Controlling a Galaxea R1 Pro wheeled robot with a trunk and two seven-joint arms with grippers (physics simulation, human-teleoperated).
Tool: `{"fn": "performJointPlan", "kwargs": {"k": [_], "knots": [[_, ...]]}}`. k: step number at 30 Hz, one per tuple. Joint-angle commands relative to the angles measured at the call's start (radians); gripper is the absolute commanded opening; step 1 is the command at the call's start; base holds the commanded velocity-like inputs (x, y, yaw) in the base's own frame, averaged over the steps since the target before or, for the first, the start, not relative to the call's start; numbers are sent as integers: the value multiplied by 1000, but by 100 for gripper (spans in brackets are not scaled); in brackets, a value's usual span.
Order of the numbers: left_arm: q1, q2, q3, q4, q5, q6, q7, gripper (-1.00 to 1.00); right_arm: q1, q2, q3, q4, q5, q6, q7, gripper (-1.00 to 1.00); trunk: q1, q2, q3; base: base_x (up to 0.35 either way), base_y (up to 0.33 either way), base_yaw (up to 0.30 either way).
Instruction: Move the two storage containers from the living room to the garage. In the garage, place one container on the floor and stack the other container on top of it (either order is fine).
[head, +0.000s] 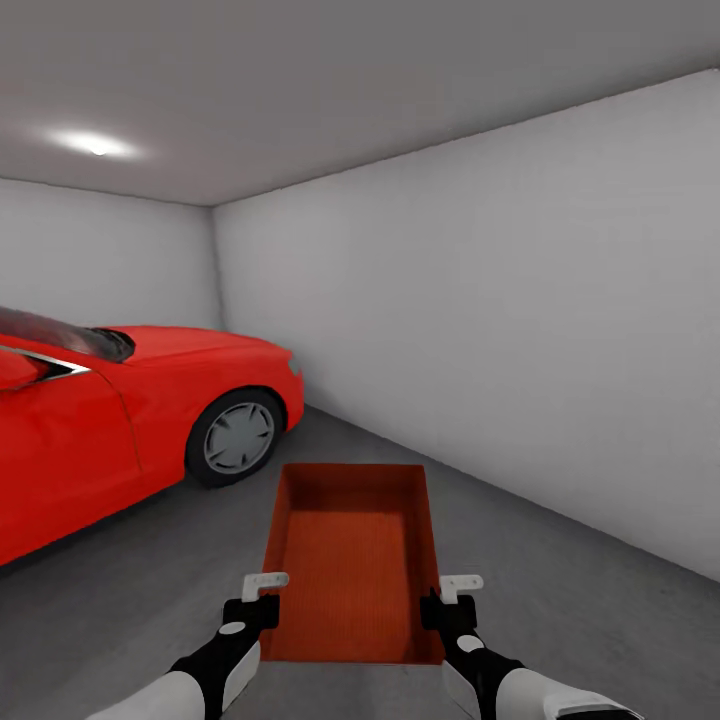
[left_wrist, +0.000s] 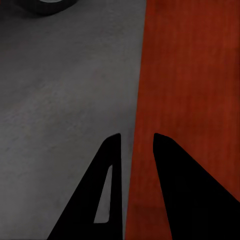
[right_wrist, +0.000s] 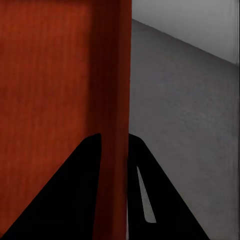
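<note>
Currently the storage container (head: 350, 560) is carried in the garage, above the floor (head: 560, 580), near the red car (head: 130, 420). Left pincer (head: 262, 598) is clamped on its left long wall, right pincer (head: 452, 598) on the right wall, both near the end closest to the robot; each wall sits between the fingers in the wrist views. Looks light and stiff, but the thin, smooth walls could slip or flex. Rim grip near the corners seems safest.
</note>
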Motion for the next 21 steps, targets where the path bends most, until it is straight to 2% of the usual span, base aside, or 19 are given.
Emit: {"fn": "performJointPlan", "kwargs": {"k": [1,21], "knots": [[0,0,10,3,6,-5,9,-100,-2,1,-51,-4,33,-11,-4,-100,1,-1,-2,320,130,-282],[0,0,10,3,6,-5,9,-100,-2,1,-51,-4,33,-11,-5,-100,1,-1,-2,320,130,-282]]}}
